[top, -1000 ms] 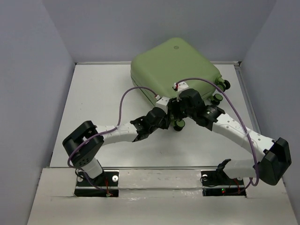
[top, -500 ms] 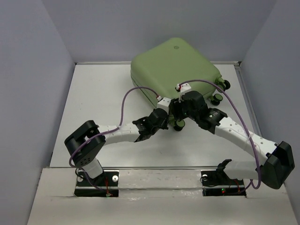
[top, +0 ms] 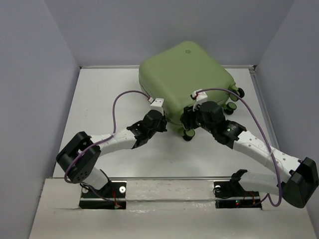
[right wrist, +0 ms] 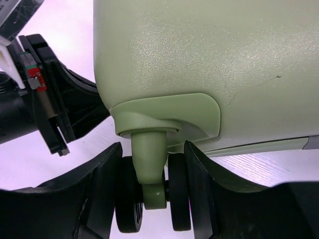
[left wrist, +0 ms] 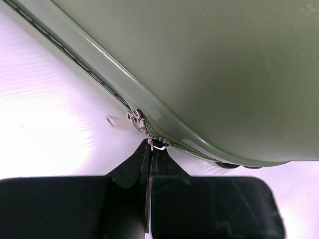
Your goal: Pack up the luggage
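The white table (top: 114, 149) carries the luggage (top: 184, 74) at its far middle, a little to the right. The luggage lies flat with its shell closed, its far corner near the back wall and its wheels along the right and near-right edge.

Both arms reach in to its near side. The left arm (top: 119, 140) comes from the near left and the right arm (top: 254, 148) from the near right.

The right tool (right wrist: 152, 164) is at the near corner. Its fingers are clamped on either side of a twin wheel (right wrist: 149, 199), and the green stem rises between them into the shell.

The left tool (left wrist: 150, 149) is just left of that, at the zip seam on the near edge. Its fingers are pressed together, pinching the small metal zip pull (left wrist: 158, 145). A second slider (left wrist: 135, 119) sits just beside it on the seam, apart from the fingertips.
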